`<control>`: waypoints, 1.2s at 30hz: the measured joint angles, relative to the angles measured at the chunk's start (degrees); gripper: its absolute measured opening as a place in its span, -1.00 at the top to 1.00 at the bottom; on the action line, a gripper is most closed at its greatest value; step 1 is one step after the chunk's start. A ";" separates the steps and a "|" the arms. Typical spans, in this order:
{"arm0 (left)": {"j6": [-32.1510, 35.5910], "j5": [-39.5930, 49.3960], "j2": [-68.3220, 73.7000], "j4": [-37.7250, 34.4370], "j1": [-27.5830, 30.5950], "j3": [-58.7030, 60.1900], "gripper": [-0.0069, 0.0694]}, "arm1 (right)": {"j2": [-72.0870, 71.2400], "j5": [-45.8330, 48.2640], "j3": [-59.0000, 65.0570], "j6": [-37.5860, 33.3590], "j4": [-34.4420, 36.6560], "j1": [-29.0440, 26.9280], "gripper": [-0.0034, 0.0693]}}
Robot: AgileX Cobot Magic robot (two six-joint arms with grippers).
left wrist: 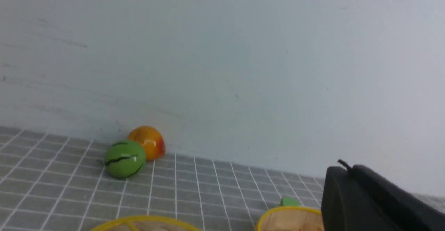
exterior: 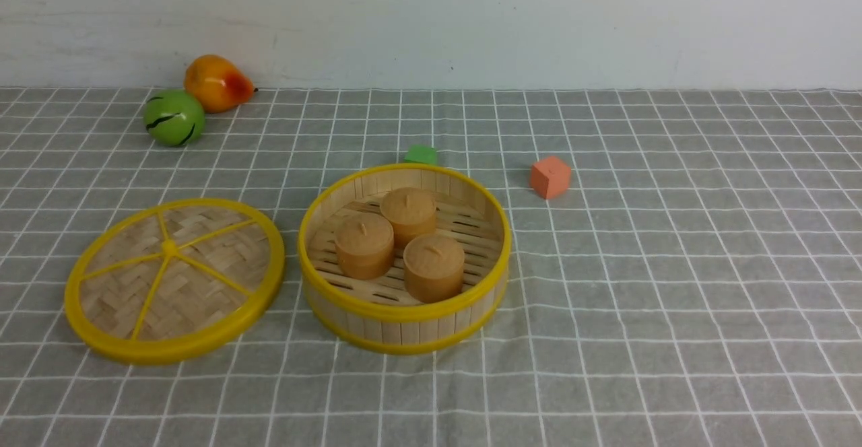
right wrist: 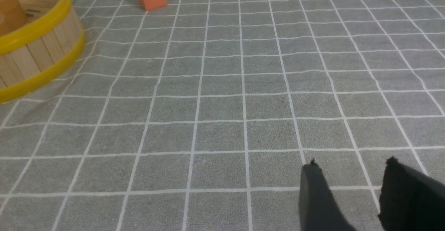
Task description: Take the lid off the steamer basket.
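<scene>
On the worktop [exterior: 673,339], just left of the basket [exterior: 411,331] and apart from it, the lid [exterior: 175,279] lies flat, so you can take the job as done. If you must handle it again, expect it to be light. The yellow plastic rim and five spokes look stiff. The woven bamboo panels between them are thin and would likely give under a hard squeeze. The rim looks smooth and may slip, and it sits low against the cloth [exterior: 606,380], so a pinch there needs one finger worked underneath. The small hub where the spokes meet is the other hold, though it offers little to grip. I can't tell which face is up.

The basket is a round shallow tub with a wall of upright pale slats, yellow bands top and bottom, and a slatted floor. Three tan, drum-shaped cakes [exterior: 364,245] stand inside. A green cube [exterior: 421,155] peeks out behind it, and an orange cube [exterior: 550,177] sits off to its right. At the far left, a glossy green ball [exterior: 174,118] touches an orange fruit [exterior: 217,82]. The cloth is grey with a white grid, slightly rumpled near the basket.

Your left end effector [left wrist: 347,178] is clenched on nothing. Your right end effector [right wrist: 352,175] is released, its dark fingers parted above bare cloth.
</scene>
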 joint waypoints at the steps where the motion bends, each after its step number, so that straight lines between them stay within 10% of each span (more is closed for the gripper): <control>1: -0.19 1.56 -0.13 0.06 0.00 0.00 0.85 | 0.00 0.00 0.00 0.00 0.00 0.00 0.24; 20: -2.26 19.72 -1.80 4.18 0.95 1.45 0.85 | 0.00 0.00 0.00 0.00 0.00 0.00 0.24; 36: -18.97 26.08 -14.88 17.31 1.17 15.72 0.85 | 0.00 0.00 0.00 0.00 0.00 0.00 0.24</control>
